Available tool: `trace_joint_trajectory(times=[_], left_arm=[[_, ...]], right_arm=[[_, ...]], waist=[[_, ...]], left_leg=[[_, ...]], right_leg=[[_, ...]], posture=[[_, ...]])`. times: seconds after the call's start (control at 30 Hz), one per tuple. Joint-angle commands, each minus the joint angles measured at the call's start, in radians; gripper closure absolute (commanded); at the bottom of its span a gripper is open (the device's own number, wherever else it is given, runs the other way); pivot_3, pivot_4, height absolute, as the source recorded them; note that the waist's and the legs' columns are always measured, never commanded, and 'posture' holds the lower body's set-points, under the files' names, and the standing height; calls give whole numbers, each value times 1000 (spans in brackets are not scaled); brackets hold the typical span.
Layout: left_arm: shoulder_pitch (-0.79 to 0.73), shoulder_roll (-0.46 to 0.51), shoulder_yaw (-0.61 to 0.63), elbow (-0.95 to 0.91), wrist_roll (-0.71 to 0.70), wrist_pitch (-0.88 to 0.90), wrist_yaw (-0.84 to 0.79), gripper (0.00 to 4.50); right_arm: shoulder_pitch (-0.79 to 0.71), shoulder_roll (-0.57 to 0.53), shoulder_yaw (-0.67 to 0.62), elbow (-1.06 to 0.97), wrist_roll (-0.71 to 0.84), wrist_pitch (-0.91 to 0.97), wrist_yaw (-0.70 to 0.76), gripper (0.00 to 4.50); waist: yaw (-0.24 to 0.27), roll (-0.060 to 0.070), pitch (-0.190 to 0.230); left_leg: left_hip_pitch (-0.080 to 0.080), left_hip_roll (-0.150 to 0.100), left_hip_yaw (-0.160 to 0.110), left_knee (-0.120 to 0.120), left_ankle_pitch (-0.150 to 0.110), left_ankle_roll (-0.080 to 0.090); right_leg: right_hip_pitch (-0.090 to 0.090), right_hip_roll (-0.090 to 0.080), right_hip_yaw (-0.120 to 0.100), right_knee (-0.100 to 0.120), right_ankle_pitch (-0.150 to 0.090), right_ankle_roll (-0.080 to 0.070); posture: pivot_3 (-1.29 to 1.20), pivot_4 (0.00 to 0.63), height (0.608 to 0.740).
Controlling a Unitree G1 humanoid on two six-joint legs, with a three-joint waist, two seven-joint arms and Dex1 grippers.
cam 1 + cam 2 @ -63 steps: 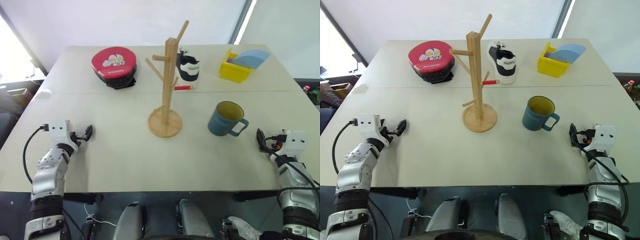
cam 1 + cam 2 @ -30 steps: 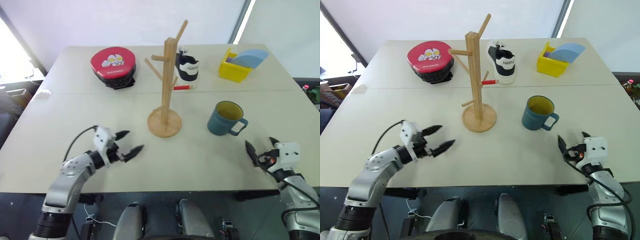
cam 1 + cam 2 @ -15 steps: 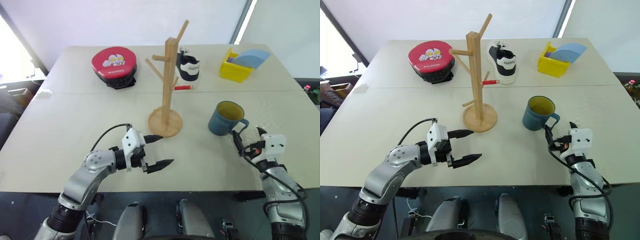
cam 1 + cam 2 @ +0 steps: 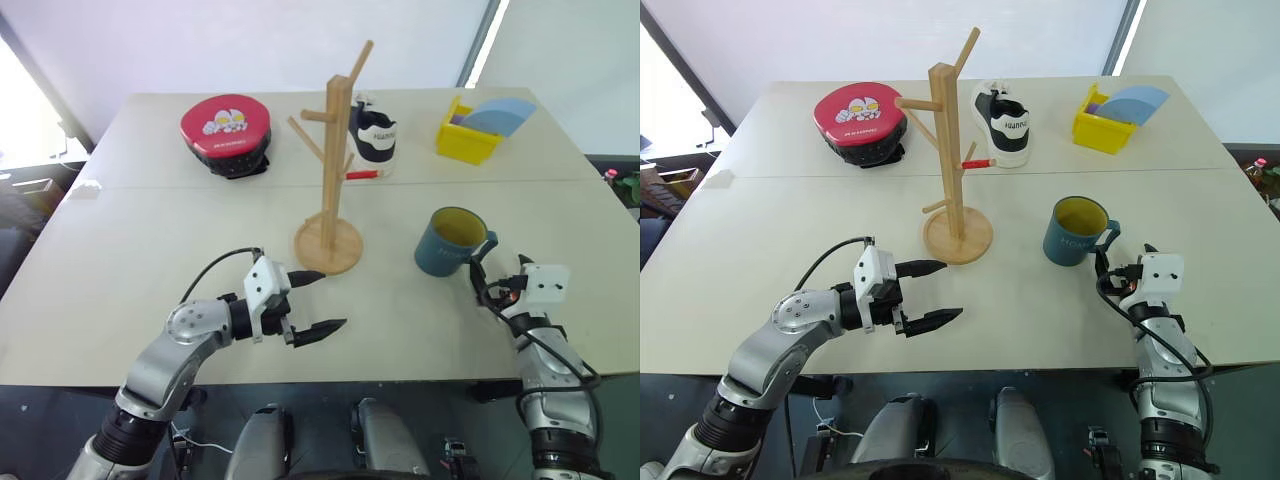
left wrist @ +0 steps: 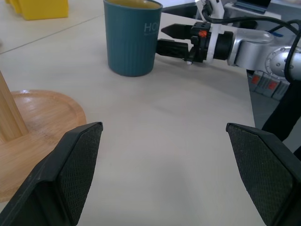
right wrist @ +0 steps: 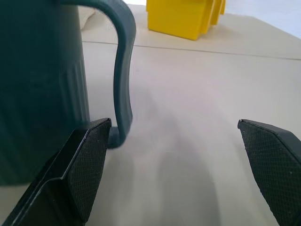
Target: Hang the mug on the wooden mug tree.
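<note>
**Mug upright on the table, both grippers spread and empty**

The wooden mug tree (image 4: pixel 951 150) stands upright on its round disc base near the middle of the pale table (image 4: pixel 770 250), and I place everything else from it. The mug (image 4: pixel 1074 231), dusty blue with a yellow inside, sits upright on the table to the robot's right of the tree, apart from its base, with its loop handle turned toward the right gripper (image 4: pixel 1124 262). That gripper lies just beside the handle, its two black fingers spread wide and clamped on nothing; in the right wrist view the handle stands close beside one finger (image 6: pixel 84 165), but I cannot tell whether they touch. The left gripper (image 4: pixel 928 294) is in front of the tree's base on the robot's side, pointing toward the mug, its fingers also well apart and empty. Behind the tree lie a red round case (image 4: pixel 858 115), a black-and-white shoe (image 4: pixel 1005 126) and, further to the right, a yellow bin (image 4: pixel 1106 125).
</note>
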Motion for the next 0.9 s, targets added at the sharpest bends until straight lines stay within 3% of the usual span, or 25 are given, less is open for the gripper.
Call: trace_joint_trajectory(times=[0.03,0.3,0.4,0.6,0.63,0.73,0.9], left_arm=[[-4,-1,5,-44,-9,-10,3,0],[6,1,9,-52,-10,-8,7,0],[8,2,10,-52,-10,-9,6,0],[10,4,11,-51,-8,-10,6,0],[11,4,11,-51,-8,-10,7,0],[17,8,19,-48,-7,-13,9,0],[25,30,59,-19,0,-33,12,0]], right_arm=[[-26,0,2,-1,3,-22,12,64],[-55,-9,5,19,18,-3,62,64],[-62,-7,3,27,36,4,91,892],[-50,4,14,-14,96,46,165,4192],[-47,4,19,-24,101,51,170,4446],[-26,-7,60,-102,100,83,204,4446],[5,-117,202,-292,-44,68,286,4446]], waist=[[0,0,0],[0,0,0],[0,0,0],[0,0,0],[0,0,0],[0,0,0],[-1,1,1]], left_leg=[[0,0,0,0,0,0],[0,0,0,0,0,0],[0,0,0,0,0,0],[0,0,0,0,0,0],[0,0,0,0,0,0],[0,0,0,0,0,0],[0,0,0,0,0,0]], right_leg=[[0,0,0,0,0,0],[0,0,0,0,0,0],[0,0,0,0,0,0],[0,0,0,0,0,0],[0,0,0,0,0,0],[0,0,0,0,0,0],[0,0,0,0,0,0]], posture=[[0,150,735],[0,150,735],[0,150,735],[0,150,735],[0,150,735],[0,150,735],[0,150,735]])
